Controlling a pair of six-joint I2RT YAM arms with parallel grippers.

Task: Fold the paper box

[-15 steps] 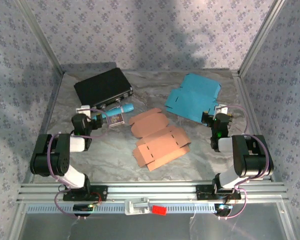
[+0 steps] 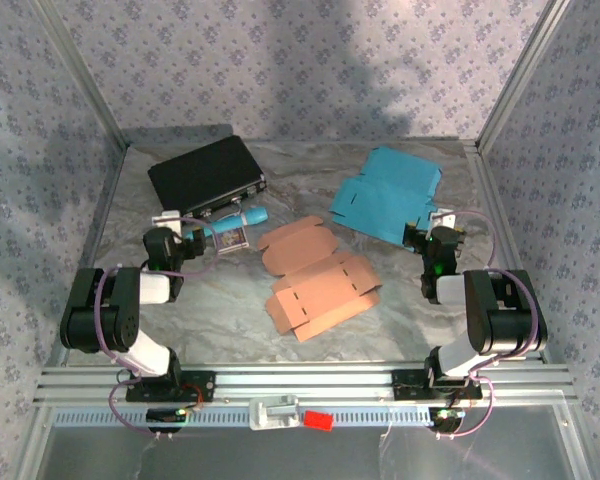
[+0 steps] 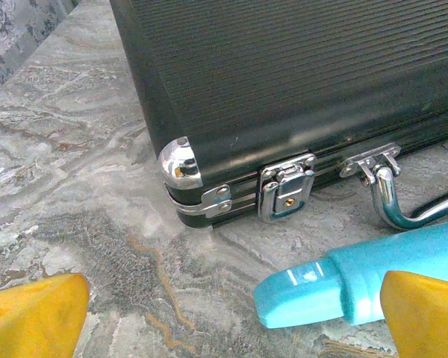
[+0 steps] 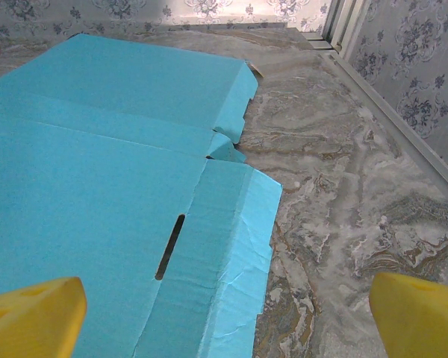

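Observation:
An unfolded salmon paper box lies flat mid-table between the two arms. A second flat paper box, blue, lies at the back right, and its slotted flap spreads out below the right wrist camera. My right gripper hovers at the blue sheet's near right corner. It is open, with yellow pads wide apart and nothing between them. My left gripper is at the left, open and empty, with pads far apart. It points at a blue marker.
A black ribbed case with metal latches sits at the back left. The blue marker and a small card lie in front of it. Metal frame posts and patterned walls border the table. A red piece sits on the front rail.

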